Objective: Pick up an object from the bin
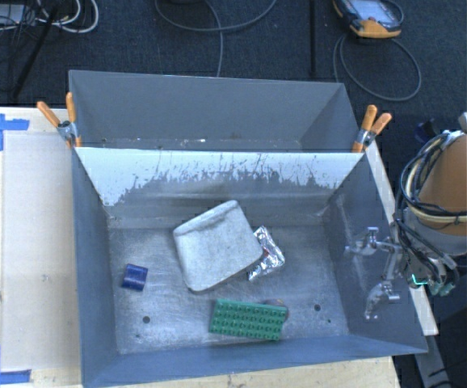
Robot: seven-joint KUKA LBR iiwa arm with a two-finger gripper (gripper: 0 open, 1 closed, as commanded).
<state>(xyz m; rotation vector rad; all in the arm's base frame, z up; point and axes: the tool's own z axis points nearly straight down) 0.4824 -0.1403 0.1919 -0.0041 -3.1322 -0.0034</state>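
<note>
Judging from how things lay, a failed grip looked the likeliest trouble. The small blue block [134,276] near the left wall of the grey bin [217,128] might have skidded away from a closing finger. The pale grey pad [213,245] looked too broad and too flat to get fingers round. The silver foil [267,253] would probably have crushed or slipped rather than lifted. At the right, the claw [375,272] could have scraped the steep sloped wall on its way down.

As for the bin's contents, the blue block lay alone toward the left edge, well apart from the rest. The pad, with rounded corners, lay in the middle of the floor, askew to the walls. The crumpled foil touched the pad's right edge. The green studded plate [248,319] lay flat near the front edge, just in front of the pad.

The claw hung over the right wall with its two fingers spread apart and nothing between them. No thing lay beneath it, so which one it would take could not be told. All four lay to its left on the bin floor.
</note>
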